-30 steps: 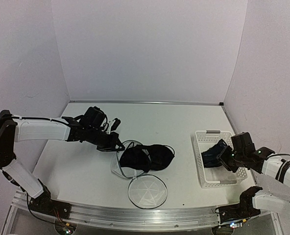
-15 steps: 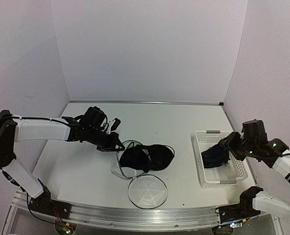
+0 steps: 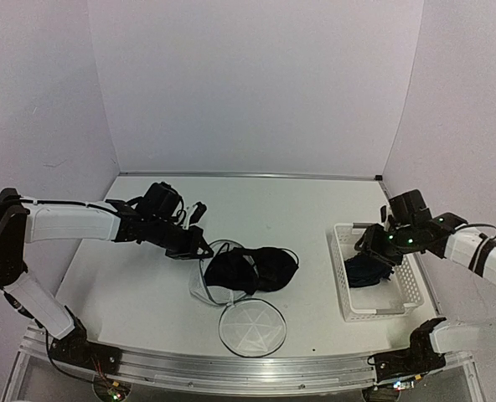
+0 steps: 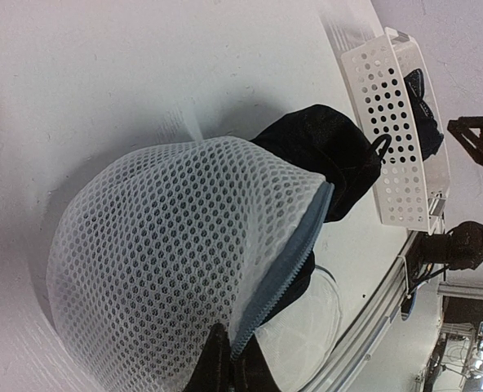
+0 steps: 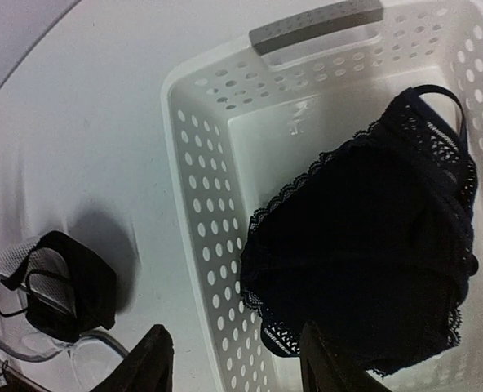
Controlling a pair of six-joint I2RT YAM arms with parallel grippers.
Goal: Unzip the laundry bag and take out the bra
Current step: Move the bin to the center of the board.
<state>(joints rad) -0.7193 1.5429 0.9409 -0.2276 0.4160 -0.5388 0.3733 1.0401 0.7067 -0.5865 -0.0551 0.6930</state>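
- The left pincer (image 3: 201,250) is set at the left rim of the bag (image 4: 168,245). It is pressed together on the mesh edge just beside the zipper (image 4: 284,263).
- The bag is held there on the desk (image 3: 122,285), left of the middle, with its mouth turned to the right.
- The zipper is seen undone along the mouth. The round lid (image 3: 252,328) lies flat on the desk nearer the bases; whether it is joined to the mesh cannot be told.
- The bra (image 3: 252,269) is found at the middle of the desk, partly under the mesh and partly lying out of the mouth to the right. It is not yet freed.
- Its long axis is laid left to right, so one end sits by the left pincer and the other points towards the basket (image 5: 213,212).
- The basket stands at the right, well apart from the bra, and a dark lace garment (image 5: 372,245) is lying in it.
- The right pincer (image 5: 232,343) is held above the basket with its fingers spread and nothing gripped.
- The left pincer is the nearer, but it is taken up with the bag. The pull is therefore judged to fall to the right arm, which would have to be brought leftward to the bra's free end and drawn back along that axis, away from the held rim.
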